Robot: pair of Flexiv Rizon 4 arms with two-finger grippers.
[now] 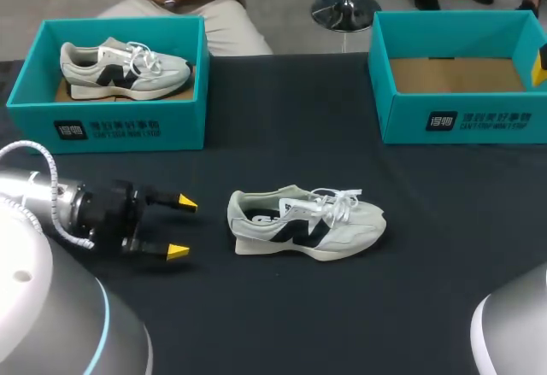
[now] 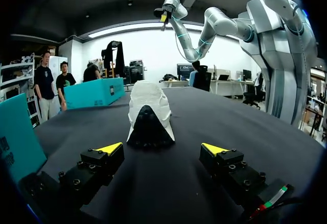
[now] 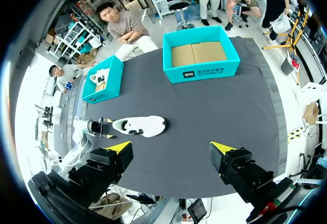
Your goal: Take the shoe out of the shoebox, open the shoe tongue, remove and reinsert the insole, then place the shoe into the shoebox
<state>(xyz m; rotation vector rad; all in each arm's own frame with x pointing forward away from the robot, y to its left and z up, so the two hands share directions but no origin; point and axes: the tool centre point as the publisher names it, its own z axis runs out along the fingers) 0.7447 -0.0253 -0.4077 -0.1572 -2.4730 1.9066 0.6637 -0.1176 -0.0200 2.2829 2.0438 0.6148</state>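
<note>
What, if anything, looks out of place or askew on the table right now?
Nothing stands out. One shoe stands on its sole ahead of the open left gripper; a second shoe sits in the left box; the right box is empty.

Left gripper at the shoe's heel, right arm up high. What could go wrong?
Left gripper is open and low behind the shoe, which stands free, so an advance may shove it rather than grip it.
Right gripper hangs high over the table, open, so nothing braces the shoe.
</note>
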